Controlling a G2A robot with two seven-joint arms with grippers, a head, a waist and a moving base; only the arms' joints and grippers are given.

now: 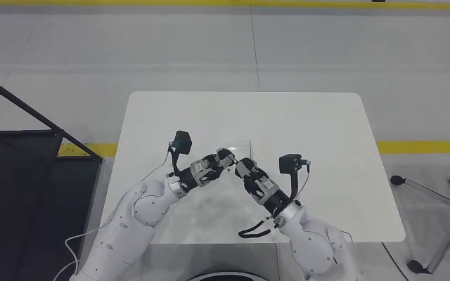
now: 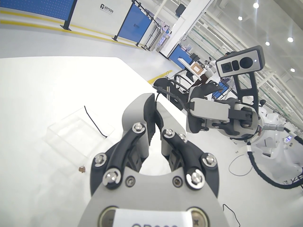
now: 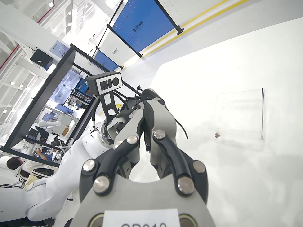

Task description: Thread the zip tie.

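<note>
Gripper check, working outward. The left gripper [image 2: 155, 112] has its pads pressed together on a thin black plastic zip tie [image 2: 158, 90]. The tie's square head stands just clear above the fingertips. The right gripper [image 3: 148, 109] is also closed on that tie, on its strap, and a loose length curls out past one finger. The two grippers meet almost tip to tip, above the table and just on the robot's side of a shallow clear plastic rectangular tray [image 2: 66, 118]. It cannot be told whether the strap tip has entered the head.

Judged risks:
- The strap is springy, so the free end may flex and miss the small slot in the head.
- The pinch on such a thin strap is narrow. A pull across the pads could let the tie twist or slip out.
- The fingertips are very close, so a small misalignment could knock one gripper against the other.

A spare black zip tie [image 2: 94, 124] lies straight along the tray's right edge. A small brown scrap [image 2: 82, 169] sits on the flat white table [image 1: 316, 126] just outside the tray's near corner.

To both sides of the tray and beyond it the tabletop runs open to its rounded edges. Room is tightest between the tray and the grippers.
</note>
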